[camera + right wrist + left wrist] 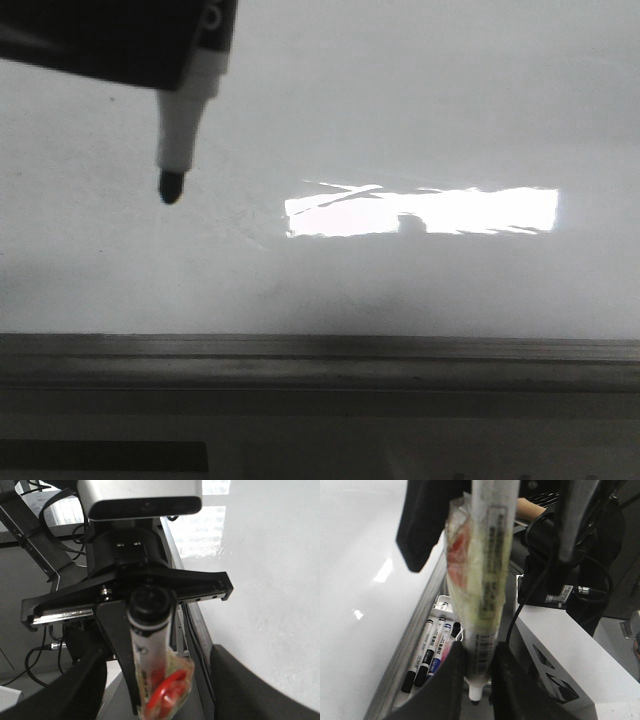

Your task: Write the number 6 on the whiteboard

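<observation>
The whiteboard (400,100) is glossy white and fills the front view; it also shows in the left wrist view (355,605) and the right wrist view (270,580). No number 6 shows on it. My left gripper (479,672) is shut on a marker (487,580) wrapped in tape with a red patch. In the front view the left gripper (180,75) holds the marker (185,120) at the upper left, its black nib (170,187) pointing down at or just in front of the board. My right gripper (160,685) is open, its fingers (240,680) wide apart on either side of the marker's taped part (167,690).
A grey metal rail (320,360) runs along the board's lower edge. Several spare markers (432,650) lie in a tray beside it. A white box (560,645) and black cables (540,545) stand close to the arms. A bright reflection (420,210) lies mid-board.
</observation>
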Controlling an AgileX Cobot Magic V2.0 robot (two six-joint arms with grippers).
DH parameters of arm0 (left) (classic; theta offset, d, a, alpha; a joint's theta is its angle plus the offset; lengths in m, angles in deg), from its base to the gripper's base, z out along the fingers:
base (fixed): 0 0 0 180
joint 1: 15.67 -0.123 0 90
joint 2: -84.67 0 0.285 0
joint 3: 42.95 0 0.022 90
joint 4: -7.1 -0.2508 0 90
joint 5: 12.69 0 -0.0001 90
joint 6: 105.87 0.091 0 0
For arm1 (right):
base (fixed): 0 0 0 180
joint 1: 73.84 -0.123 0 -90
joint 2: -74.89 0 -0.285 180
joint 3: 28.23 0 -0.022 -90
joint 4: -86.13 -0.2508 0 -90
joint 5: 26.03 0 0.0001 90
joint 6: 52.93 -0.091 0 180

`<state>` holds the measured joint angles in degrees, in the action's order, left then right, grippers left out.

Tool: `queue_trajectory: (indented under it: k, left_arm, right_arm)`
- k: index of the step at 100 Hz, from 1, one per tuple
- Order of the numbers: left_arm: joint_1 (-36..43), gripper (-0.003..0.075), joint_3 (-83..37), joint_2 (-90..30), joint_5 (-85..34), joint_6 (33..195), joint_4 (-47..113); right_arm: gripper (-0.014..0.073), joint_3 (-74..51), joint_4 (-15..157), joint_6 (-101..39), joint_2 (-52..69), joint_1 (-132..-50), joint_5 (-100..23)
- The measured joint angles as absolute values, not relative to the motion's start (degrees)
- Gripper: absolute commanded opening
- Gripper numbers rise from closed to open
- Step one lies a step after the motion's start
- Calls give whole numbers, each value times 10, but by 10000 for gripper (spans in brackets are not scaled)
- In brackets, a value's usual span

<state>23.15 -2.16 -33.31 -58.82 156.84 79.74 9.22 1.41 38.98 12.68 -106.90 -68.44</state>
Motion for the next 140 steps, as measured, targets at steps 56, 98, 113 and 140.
queue_trajectory:
  k: [56, 98, 113, 140]
  left_arm:
    - [231, -20, -22, -333, -609, 1572, 797]
    - [231, 386, -22, -343, -561, 1551, 799]
    - [231, 389, -13, -390, -493, 1510, 790]
    - [231, 270, 99, -542, -263, 1473, 844]
  right_arm:
    - [-42, 92, -18, 433, 71, -1108, -686]
    - [-40, 92, 4, 433, 100, -1109, -607]
    - [-40, 114, 19, 434, 175, -1109, -513]
    - [-40, 226, 21, 436, 326, -1109, -383]
